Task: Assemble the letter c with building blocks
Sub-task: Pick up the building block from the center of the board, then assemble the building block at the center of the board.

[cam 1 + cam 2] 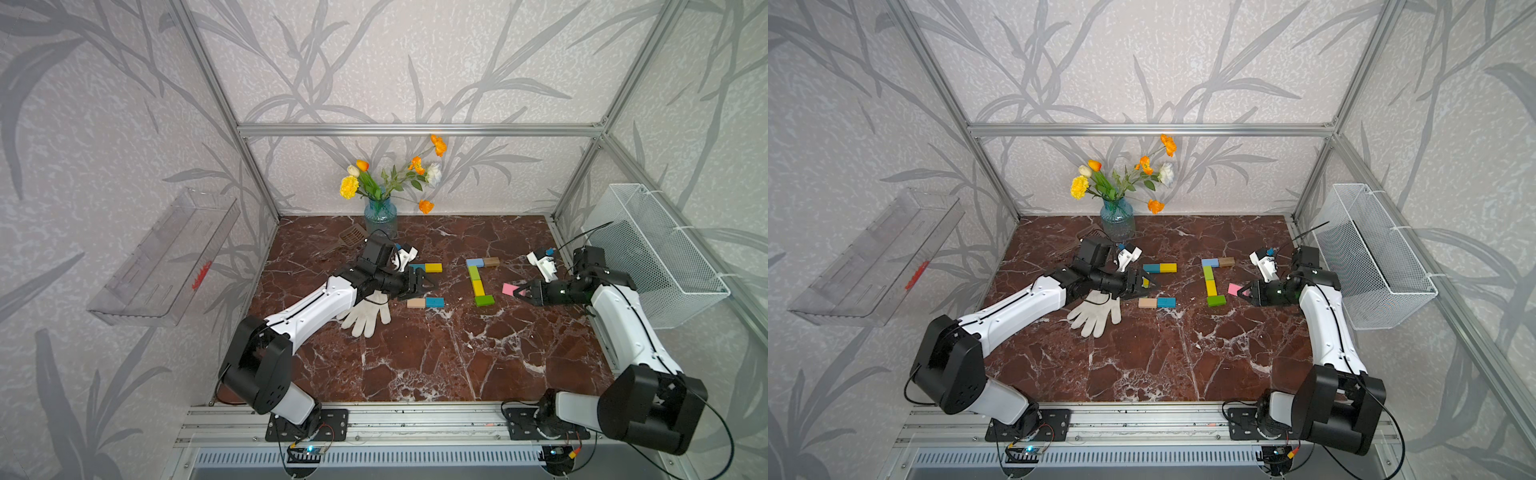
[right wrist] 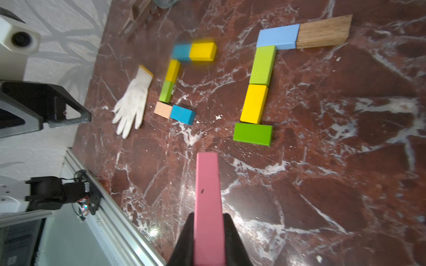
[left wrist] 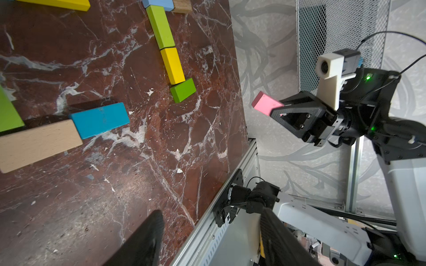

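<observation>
**Marble tabletop (image 1: 415,365): handling the pink block**

Left gripper (image 1: 428,286) hovers over the complete-looking block figure (image 2: 182,114), jaws wide and empty. Right of it lies the unfinished C (image 1: 478,286). Right gripper (image 1: 519,292) clamps the pink block (image 1: 508,288) by one end, just beside the green foot (image 1: 484,300). The block is judged light, rigid and smooth: grip across its flat faces.

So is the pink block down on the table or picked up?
Picked up. The right gripper is shut on the pink block and holds it clear of the table.
</observation>
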Tool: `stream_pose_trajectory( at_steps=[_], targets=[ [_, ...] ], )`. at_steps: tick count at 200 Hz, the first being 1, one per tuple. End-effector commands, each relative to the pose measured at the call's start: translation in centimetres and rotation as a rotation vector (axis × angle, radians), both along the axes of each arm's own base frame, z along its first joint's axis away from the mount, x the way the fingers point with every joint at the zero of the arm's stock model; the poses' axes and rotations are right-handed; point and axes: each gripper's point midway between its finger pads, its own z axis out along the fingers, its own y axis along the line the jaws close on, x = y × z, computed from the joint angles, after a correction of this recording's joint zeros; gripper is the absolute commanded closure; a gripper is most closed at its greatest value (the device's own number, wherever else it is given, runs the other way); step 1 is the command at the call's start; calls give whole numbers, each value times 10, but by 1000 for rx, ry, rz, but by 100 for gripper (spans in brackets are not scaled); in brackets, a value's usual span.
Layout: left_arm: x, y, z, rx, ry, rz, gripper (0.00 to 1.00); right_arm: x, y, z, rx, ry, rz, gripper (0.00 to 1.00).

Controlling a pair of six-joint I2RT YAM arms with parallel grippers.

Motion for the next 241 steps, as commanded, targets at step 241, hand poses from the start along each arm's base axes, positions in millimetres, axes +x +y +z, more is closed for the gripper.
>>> stream_pose_trajectory(
  at_steps=[241],
  targets=[
    [-5, 28, -42, 203, -392, -143, 32, 43, -25, -100, -37, 346, 263, 100]
  ],
)
